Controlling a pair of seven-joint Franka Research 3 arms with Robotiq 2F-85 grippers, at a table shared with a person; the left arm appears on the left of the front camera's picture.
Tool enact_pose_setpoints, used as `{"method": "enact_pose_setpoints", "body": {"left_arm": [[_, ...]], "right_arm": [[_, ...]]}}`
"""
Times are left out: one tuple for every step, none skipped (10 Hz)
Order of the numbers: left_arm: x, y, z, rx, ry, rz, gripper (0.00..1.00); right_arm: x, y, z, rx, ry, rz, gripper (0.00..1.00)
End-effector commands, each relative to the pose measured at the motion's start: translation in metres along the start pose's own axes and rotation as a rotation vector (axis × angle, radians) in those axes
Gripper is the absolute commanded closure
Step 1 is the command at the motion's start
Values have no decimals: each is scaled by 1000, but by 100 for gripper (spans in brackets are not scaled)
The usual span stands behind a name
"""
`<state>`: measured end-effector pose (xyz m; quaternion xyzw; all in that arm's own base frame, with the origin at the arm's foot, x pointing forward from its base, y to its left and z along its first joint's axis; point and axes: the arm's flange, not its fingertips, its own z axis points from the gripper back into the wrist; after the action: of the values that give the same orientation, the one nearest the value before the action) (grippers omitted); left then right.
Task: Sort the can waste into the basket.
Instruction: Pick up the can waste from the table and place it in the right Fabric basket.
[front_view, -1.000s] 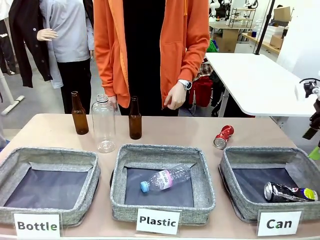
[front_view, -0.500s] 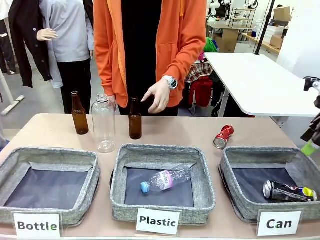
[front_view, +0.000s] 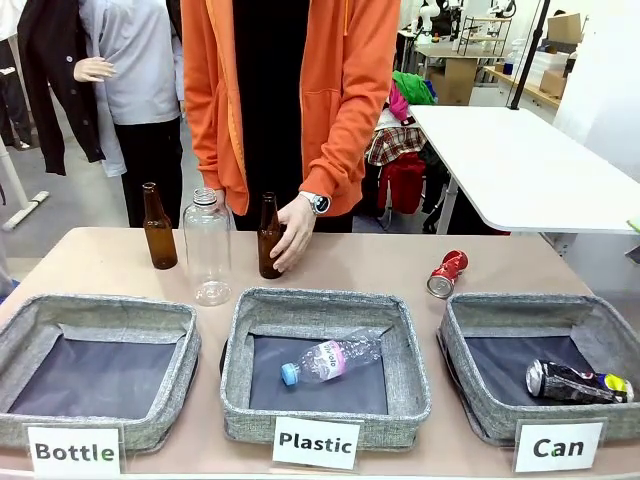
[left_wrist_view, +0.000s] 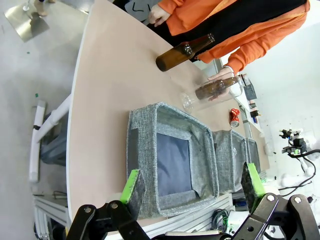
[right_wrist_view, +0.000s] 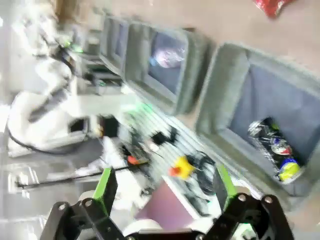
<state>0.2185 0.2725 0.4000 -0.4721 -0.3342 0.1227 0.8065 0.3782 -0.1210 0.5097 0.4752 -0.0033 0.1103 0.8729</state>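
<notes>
My left hand (left_wrist_view: 192, 182): fingers spread wide, nothing in it, hanging over the near edge of the surface (front_view: 380, 260) by the end basket. My right hand (right_wrist_view: 165, 187): fingers also wide apart and empty, though that view is blurry.

Cans, 2:
- The red can (front_view: 447, 273) lies on the bare surface, at 11 o'clock from the Can basket (front_view: 520, 303), just outside its far rim and not touching it.
- The silver-black can (front_view: 578, 382) lies on its side inside the Can basket, toward the 4 o'clock corner, on the dark lining.

Baskets, 3, all grey and in one row along the near side. The Bottle basket (front_view: 100, 305) is at 9 o'clock, with only lining showing inside. The Plastic basket (front_view: 320, 298) sits in the middle. The Can basket is at 3 o'clock. Each has a white sign in front.

Clear plastic bottles, 2:
- The standing bottle (front_view: 207, 248) is upright on the surface at 12 o'clock from the gap between the Bottle and Plastic baskets.
- The blue-capped bottle (front_view: 330, 357) lies in the Plastic basket.

Brown glass bottles, 2, both upright on the far side. The left brown bottle (front_view: 158, 228) stands alone. The right brown bottle (front_view: 268, 240) has the person's hand (front_view: 293, 232) wrapped around it. The standing bottle is between the two.
</notes>
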Motion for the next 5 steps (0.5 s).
{"method": "enact_pose_setpoints", "body": {"left_arm": [[1, 0, 0, -16, -14, -21, 0], [1, 0, 0, -16, -14, -21, 0], [1, 0, 0, -16, -14, -21, 0], [1, 0, 0, -16, -14, -21, 0], [1, 0, 0, -16, -14, -21, 0]], "right_arm": [[6, 0, -3, 491, -658, -424, 0], [6, 0, -7, 452, -721, -426, 0], [10, 3, -14, 329, -794, -428, 0], [4, -17, 8, 184, -185, -210, 0], [4, -17, 8, 184, -185, -210, 0]]}}
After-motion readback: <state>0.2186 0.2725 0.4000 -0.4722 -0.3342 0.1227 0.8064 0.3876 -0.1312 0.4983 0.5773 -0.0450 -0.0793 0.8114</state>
